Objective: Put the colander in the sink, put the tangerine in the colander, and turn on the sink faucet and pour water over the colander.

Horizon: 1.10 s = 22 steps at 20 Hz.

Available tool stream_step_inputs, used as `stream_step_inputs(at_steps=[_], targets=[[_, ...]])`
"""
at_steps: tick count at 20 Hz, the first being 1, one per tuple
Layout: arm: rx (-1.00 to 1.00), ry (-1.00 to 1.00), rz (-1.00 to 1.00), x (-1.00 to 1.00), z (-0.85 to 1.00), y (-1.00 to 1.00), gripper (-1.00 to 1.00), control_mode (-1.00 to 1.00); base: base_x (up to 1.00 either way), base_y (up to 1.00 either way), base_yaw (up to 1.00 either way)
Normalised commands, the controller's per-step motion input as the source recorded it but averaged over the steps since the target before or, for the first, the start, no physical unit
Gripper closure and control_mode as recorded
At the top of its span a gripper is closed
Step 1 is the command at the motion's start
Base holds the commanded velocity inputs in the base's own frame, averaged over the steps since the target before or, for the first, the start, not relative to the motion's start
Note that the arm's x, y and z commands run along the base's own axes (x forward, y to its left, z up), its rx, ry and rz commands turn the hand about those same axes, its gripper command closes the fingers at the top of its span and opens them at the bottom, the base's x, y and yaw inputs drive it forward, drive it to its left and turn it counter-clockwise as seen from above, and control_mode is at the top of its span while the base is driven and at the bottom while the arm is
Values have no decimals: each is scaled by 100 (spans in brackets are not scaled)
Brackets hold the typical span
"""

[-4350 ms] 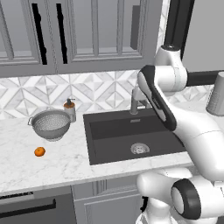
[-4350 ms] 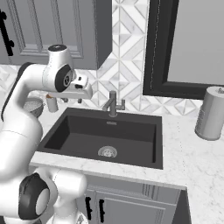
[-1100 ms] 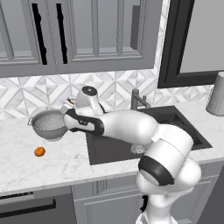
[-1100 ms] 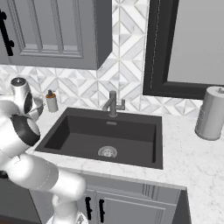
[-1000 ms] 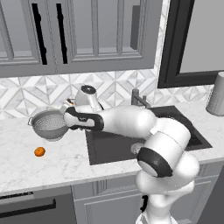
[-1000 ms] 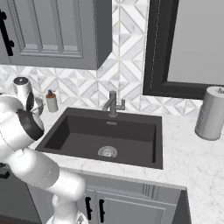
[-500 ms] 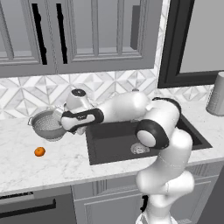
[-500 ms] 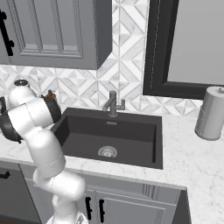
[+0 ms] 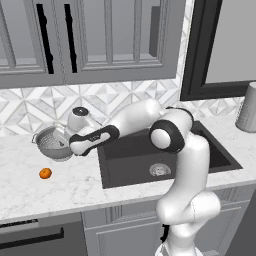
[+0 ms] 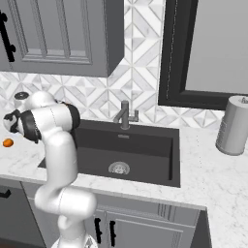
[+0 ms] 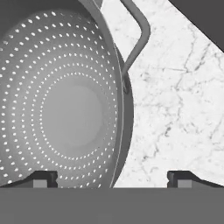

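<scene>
**Step 1 of 3: reach for colander, nothing placed yet**

Tool (image 11: 112, 177) spread wide, empty, straddling colander (image 9: 51, 143) rim nr side handle. Colander on tabletop (image 9: 75, 185), left of sink (image 9: 165, 160), not lifted. Tangerine (image 9: 45, 173) on tabletop just in front of colander, apart. Sink faucet (image 10: 125, 115) not yet touched. Left: grasp, move to sink, add fruit, run water.

I find no text, label, brand, number or sign that I can read in any of my views. The grey panelled cabinet doors (image 9: 100, 35), the white-and-grey patterned wall tiles (image 9: 115, 97) and the white marble tabletop (image 9: 65, 182) carry no lettering. Up close, the perforated silvery-grey metal colander (image 11: 65, 100) bears no marking either.
</scene>
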Motion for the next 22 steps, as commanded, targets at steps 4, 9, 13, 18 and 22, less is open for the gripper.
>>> stream_step_inputs(at_steps=[4,9,13,18,22], targets=[[0,0,0,27,-21,16,-100,-100,0,0,0],[0,0,0,28,-26,10,-100,-100,0,0,0],[0,0,0,7,-28,5,100,-100,0,0,0],[0,0,-9,-10,-30,-19,100,-100,0,0,0],[2,-3,-21,-14,-24,-36,100,-100,0,0,0]])
